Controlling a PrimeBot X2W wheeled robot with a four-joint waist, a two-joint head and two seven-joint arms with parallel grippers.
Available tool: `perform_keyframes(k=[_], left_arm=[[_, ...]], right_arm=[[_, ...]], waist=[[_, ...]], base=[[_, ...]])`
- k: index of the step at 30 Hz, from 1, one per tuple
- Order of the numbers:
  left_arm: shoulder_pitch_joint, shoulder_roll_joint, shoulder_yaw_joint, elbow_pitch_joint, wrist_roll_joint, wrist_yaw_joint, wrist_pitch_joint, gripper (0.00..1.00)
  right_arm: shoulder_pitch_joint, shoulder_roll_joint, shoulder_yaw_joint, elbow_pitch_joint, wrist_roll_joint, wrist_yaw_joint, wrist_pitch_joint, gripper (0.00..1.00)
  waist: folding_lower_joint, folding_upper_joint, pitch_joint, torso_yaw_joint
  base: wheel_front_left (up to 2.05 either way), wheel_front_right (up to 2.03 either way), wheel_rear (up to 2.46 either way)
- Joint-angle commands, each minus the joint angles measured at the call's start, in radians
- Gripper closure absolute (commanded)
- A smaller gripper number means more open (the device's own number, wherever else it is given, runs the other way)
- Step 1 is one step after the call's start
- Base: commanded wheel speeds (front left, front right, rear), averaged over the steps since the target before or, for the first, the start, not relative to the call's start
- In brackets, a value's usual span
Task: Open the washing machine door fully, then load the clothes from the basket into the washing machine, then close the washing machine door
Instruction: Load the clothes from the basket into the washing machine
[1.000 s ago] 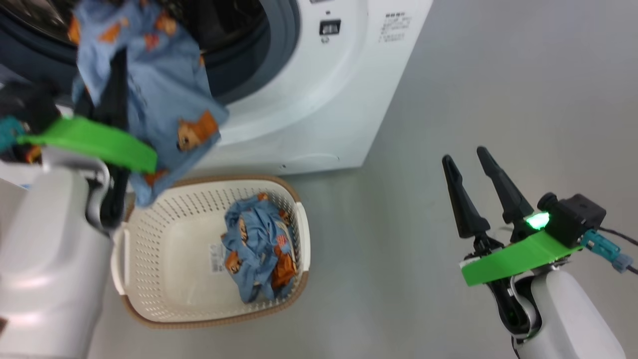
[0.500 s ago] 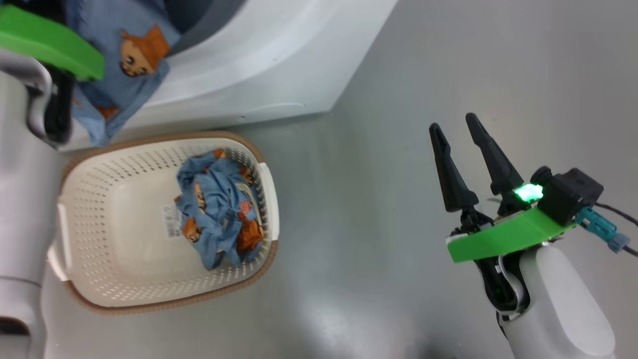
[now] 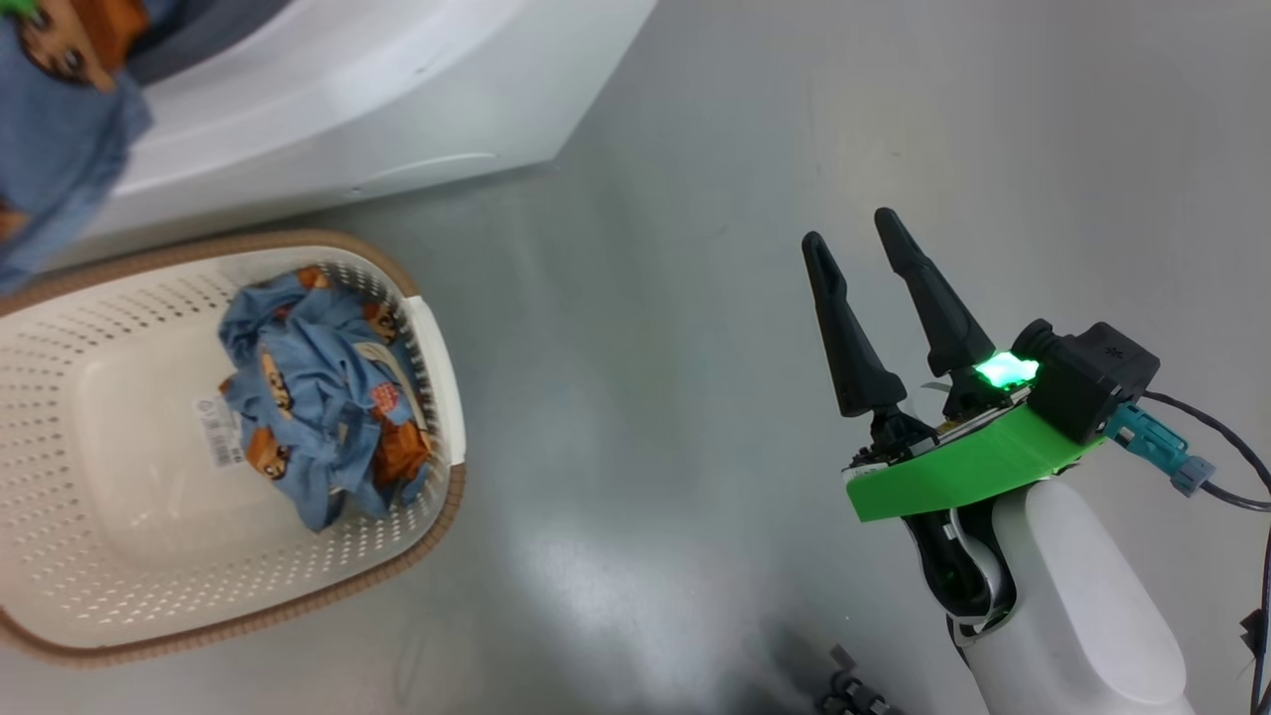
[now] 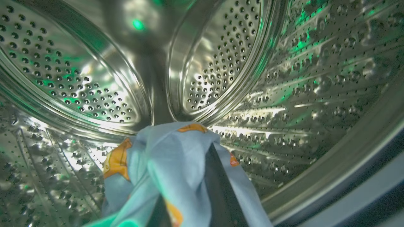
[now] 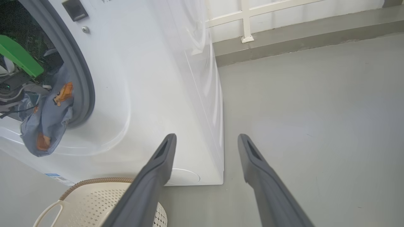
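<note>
Nearest us, the right gripper [image 3: 849, 226] hangs over the grey floor [image 3: 675, 298]. Its 2 long dark fingers [image 3: 849, 348] are spread wide and hold nothing. A green light glows at its wrist. Through that arm's own camera we see the same 2 fingers framing the floor and the white corner of the washing machine [image 5: 142, 78].

To the gripper's left, the cream basket [image 3: 437, 338] with its brown woven rim stands on the floor, just in front of the machine. 1 crumpled bundle of blue bear-print clothes [image 3: 318, 397] lies against the basket's right-hand end and touches a label sticker [image 3: 218, 432] on its bottom.

Beyond the basket rises the machine's white front. The right wrist view shows the grey rubber gasket [image 5: 86, 78] ringing the opening. A blue bear-print garment [image 5: 47, 119] hangs down over the gasket's lower lip, and the left arm's green bracket [image 5: 19, 56] sits inside the opening above it.

Deepest in, the left wrist view looks into the steel drum [image 4: 221, 63], its perforated back wall and sides glinting with green reflections. There the left gripper [image 4: 192, 151] has its fingers pressed together, pinching the garment. The cloth drapes over them and hides the tips, leaving 1 dark finger bare at the right. The garment is held up inside the drum's mouth, and we cannot tell whether it touches the metal below.
</note>
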Motion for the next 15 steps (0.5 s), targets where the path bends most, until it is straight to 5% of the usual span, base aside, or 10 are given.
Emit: perform_keyframes(k=[1,7,10,11,12,15], left_arm=[[-0.045,0.046,0.031,-0.055,0.015,0.002,-0.007,1.00],[-0.028,0.047,0.212,-0.346,0.099,0.029,-0.008,1.00],[0.030,0.020,0.260,-0.328,0.145,0.022,-0.008,1.00],[0.040,0.013,0.269,-0.294,0.146,0.024,-0.008,0.35],[0.045,0.009,0.272,-0.258,0.150,0.024,-0.008,0.00],[0.046,-0.001,0.264,-0.150,0.163,0.022,-0.008,0.00]], right_arm=[[0.007,0.005,0.021,-0.026,0.004,0.006,-0.005,0.00],[-0.006,0.012,0.023,-0.033,0.004,0.006,-0.005,0.00],[-0.005,0.015,0.022,-0.023,0.002,0.006,-0.005,0.00],[-0.005,0.015,0.023,-0.020,0.002,0.006,-0.005,0.00],[-0.004,0.015,0.024,-0.017,0.002,0.006,-0.005,0.00],[-0.006,0.016,0.027,-0.012,0.003,0.006,-0.005,0.00]], waist=[[0.0000,0.0000,0.029,-0.028],[0.0000,0.0000,0.057,-0.034],[0.0000,0.0000,0.049,-0.027],[0.0000,0.0000,0.045,-0.025],[0.0000,0.0000,0.041,-0.023],[0.0000,0.0000,0.031,-0.016]], base=[[0.00,0.00,0.00],[0.00,0.00,0.00],[0.00,0.00,0.00],[0.00,0.00,0.00],[0.00,0.00,0.00],[0.00,0.00,0.00]])
